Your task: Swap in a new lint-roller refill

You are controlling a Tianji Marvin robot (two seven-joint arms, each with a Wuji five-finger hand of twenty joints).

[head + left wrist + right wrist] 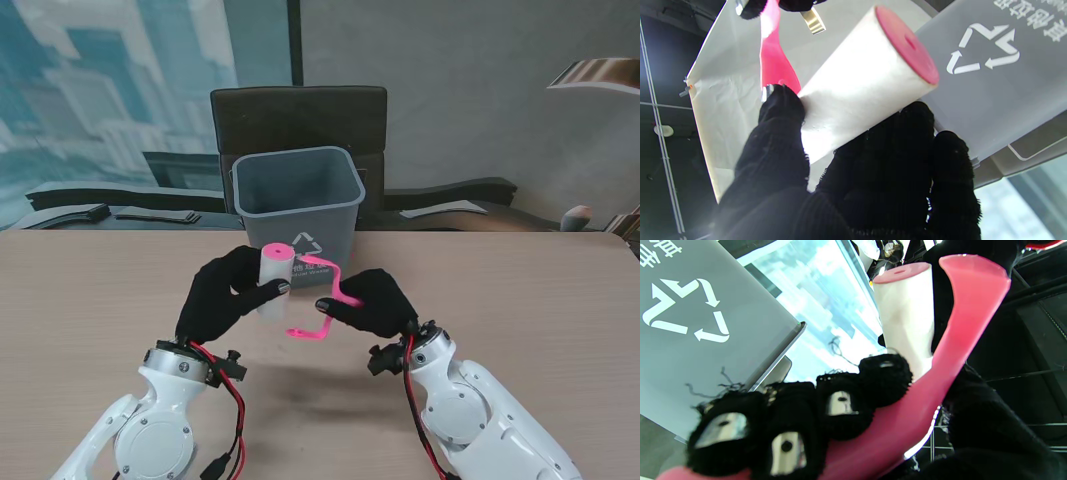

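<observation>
1. A white recycling symbol of three chasing arrows (303, 243) is printed on the front wall of the grey bin (262, 200), with white Chinese characters beside it; in the wrist views the characters are cut off at the picture's edge and cannot be read in full.
2. The bin is placed at the far edge of the wooden table (90, 290), about midway along that edge. Its inside is seen only as bare grey walls from the stand's view; the bottom is not shown, so its contents cannot be told.
3. The lint-roller refill (273, 283), a white paper roll with a pink end cap, is held upright above the table, in front of the bin and nearer to me, with the cap uppermost. A small hole is seen in the middle of the cap in the left wrist view.
4. The left hand (222, 292), gloved in black, is clamped on the refill: the thumb is pressed to one side of the roll and the other fingers (913, 133) are wrapped around the opposite side.
5. The pink handle (322, 300) of the lint roller is gripped by the right hand (372, 302), also gloved in black, with the fingers (840, 403) curled together over the curved pink bar. The handle's upper end is brought close against the refill; whether it is seated inside the roll cannot be told.
6. A dark chair back (298, 112) is seen behind the bin, beyond the table's far edge.
</observation>
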